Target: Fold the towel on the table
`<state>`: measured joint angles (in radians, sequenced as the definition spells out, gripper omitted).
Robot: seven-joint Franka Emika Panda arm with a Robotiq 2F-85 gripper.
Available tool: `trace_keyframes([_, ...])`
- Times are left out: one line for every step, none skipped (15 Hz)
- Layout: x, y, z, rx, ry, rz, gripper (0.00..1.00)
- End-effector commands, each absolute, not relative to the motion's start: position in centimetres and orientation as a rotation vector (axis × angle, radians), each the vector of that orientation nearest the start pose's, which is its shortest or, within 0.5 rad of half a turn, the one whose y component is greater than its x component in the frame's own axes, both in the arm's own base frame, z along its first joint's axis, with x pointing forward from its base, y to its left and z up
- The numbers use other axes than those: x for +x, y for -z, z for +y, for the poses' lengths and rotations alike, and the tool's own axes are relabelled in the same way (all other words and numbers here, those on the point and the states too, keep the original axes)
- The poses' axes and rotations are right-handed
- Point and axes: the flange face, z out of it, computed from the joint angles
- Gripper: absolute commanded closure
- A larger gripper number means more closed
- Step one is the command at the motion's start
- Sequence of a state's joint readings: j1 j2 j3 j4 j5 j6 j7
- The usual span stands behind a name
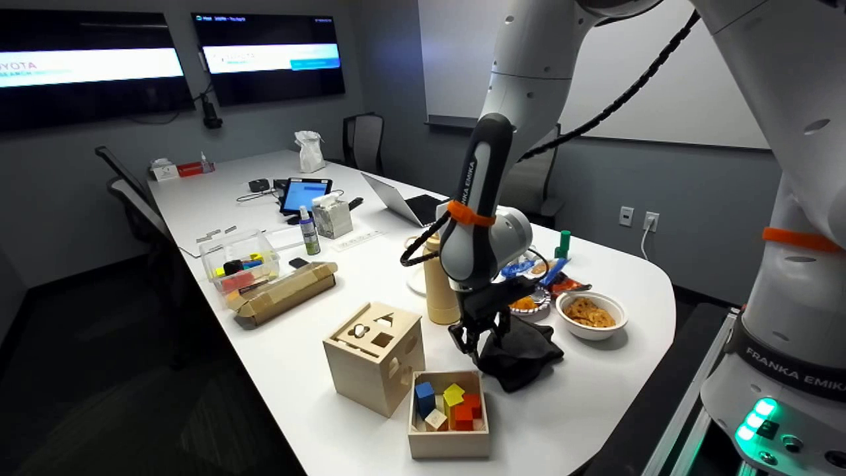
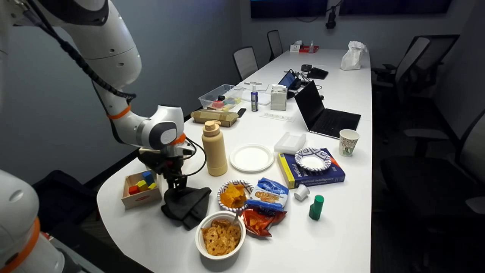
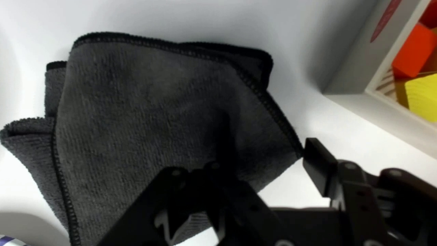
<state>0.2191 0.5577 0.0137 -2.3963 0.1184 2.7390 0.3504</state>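
Wrist view, and your gripper (image 3: pixel 264 157) stands wide, the towel (image 3: pixel 136 116) reaching a pointed corner across its gap, bulk away from the block box (image 3: pixel 372 61); closing should pinch there.

we find bare surface (image 1: pixel 562 413) between towel (image 1: pixel 522 357) and robot base (image 1: pixel 786 403); block box (image 1: pixel 449 445), tan bottle (image 2: pixel 215 151) and white bowl (image 1: pixel 590 332) crowd other sides.

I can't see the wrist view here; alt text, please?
The black gripper, open, is at the right corner of a dark gray towel layered on a white table; contact is unclear. At upper right, a box holds red blocks and a yellow block.
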Motion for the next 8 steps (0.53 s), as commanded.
trace_keyframes([44.3, -7.2, 10.5, -3.122, -0.412, 0.334, 0.72])
trace_keyframes([44.0, -7.3, 10.4, -3.119, -0.437, 0.336, 0.81])
trace_keyframes([43.7, -7.6, 10.5, -3.109, -0.470, 0.337, 0.88])
trace_keyframes([43.4, -7.9, 10.6, -3.097, -0.496, 0.330, 0.96])
trace_keyframes([43.0, -8.4, 10.7, -3.080, -0.521, 0.319, 1.00])
trace_keyframes([42.7, -8.9, 10.9, -3.065, -0.539, 0.311, 1.00])
trace_keyframes([42.5, -9.4, 11.1, -3.049, -0.554, 0.299, 1.00])
trace_keyframes([42.3, -10.1, 11.4, -3.037, -0.560, 0.295, 1.00])
